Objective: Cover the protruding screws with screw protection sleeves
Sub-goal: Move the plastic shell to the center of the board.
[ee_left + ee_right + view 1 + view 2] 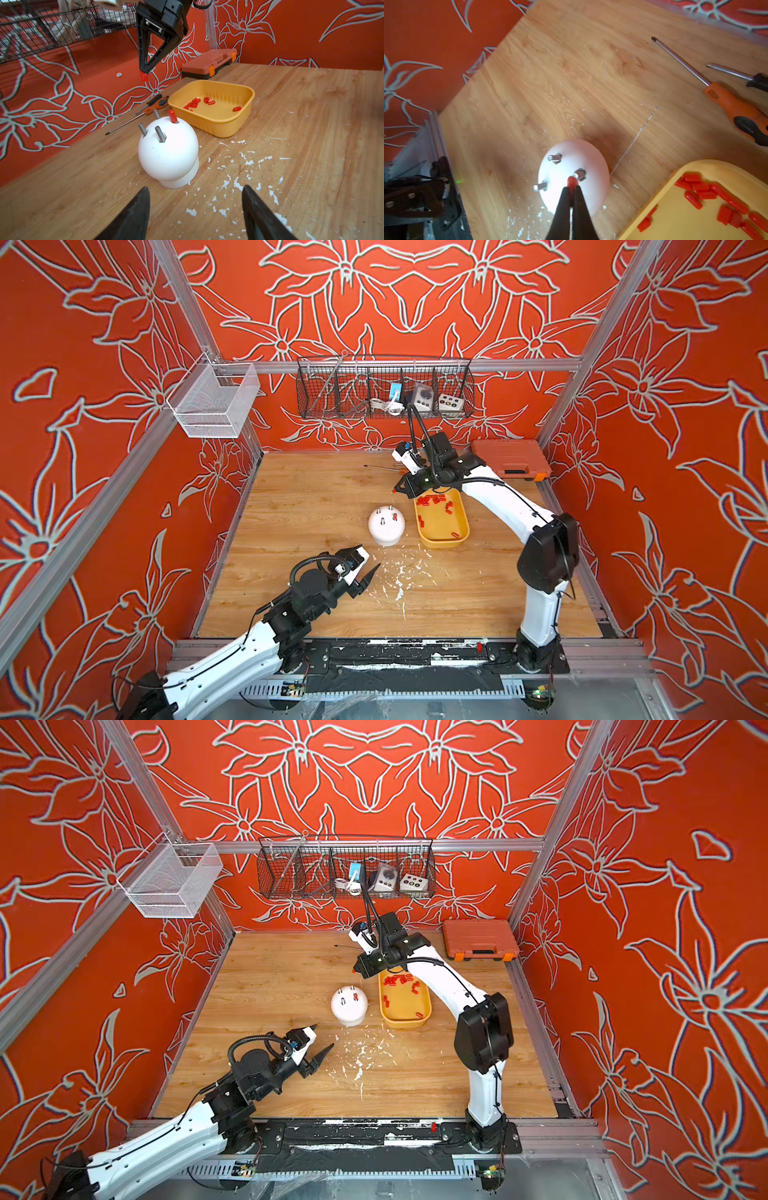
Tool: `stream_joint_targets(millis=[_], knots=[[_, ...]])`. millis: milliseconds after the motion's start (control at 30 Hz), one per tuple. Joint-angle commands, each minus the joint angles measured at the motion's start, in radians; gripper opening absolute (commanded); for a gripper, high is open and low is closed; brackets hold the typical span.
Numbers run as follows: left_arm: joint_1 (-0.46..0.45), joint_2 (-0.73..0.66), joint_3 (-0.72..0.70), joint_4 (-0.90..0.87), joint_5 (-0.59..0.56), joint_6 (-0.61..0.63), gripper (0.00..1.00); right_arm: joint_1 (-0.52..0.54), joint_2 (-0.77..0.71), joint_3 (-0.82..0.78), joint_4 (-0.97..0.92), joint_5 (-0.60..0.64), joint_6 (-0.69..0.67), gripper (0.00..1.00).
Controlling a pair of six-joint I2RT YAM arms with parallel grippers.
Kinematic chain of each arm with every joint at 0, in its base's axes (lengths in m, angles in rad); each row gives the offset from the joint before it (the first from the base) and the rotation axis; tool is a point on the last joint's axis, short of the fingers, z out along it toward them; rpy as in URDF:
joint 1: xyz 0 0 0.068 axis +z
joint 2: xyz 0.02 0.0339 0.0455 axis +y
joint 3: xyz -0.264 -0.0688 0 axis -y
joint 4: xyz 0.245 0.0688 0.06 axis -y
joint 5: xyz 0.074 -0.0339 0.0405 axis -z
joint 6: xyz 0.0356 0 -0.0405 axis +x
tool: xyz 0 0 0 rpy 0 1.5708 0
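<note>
Done: one of the four protruding screws [160, 134] is already covered, with the fitted sleeve [172, 116] standing red on the side of the white dome [168, 153] nearest the yellow tray [218, 128]
Left: three screws stand bare, so I judge the job about a quarter done
Step in hand: bringing the next cap to a bare screw, though it is not on one yet
Right gripper [146, 70]: fingers pressed together on the held sleeve [144, 77], pinching its upper end so that most of it hangs free below the tips; it hangs in the air above and beyond the dome, clear of every screw
Left gripper [194, 190]: jaws spread wide and empty, low over the table [311, 104] near the dome's base without touching it
Dome, place: upright on the wooden table, just beside the tray but apart from it
Screws, look: short grey threaded pins, each with a hex collar at its foot, splaying outward from the crown, not straight up
Sleeves, look: small glossy red-orange tubes with one rounded, closed end
Stock: loose screw protection sleeves [194, 102] lie in the tray, most bunched at its far end and a few scattered, clearly more than the three needed
Nearby: two screwdrivers [154, 104] lie on the table beyond the dome, and white flecks [247, 162] litter the wood on its near side
</note>
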Motion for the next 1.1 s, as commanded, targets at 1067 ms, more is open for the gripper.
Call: stream_joint_targets(millis=[1067], knots=[[0.181, 0.058, 0.052, -0.016, 0.056, -0.161, 0.74, 0.002, 0.242, 0.261, -0.265, -0.116, -0.131, 0.00]])
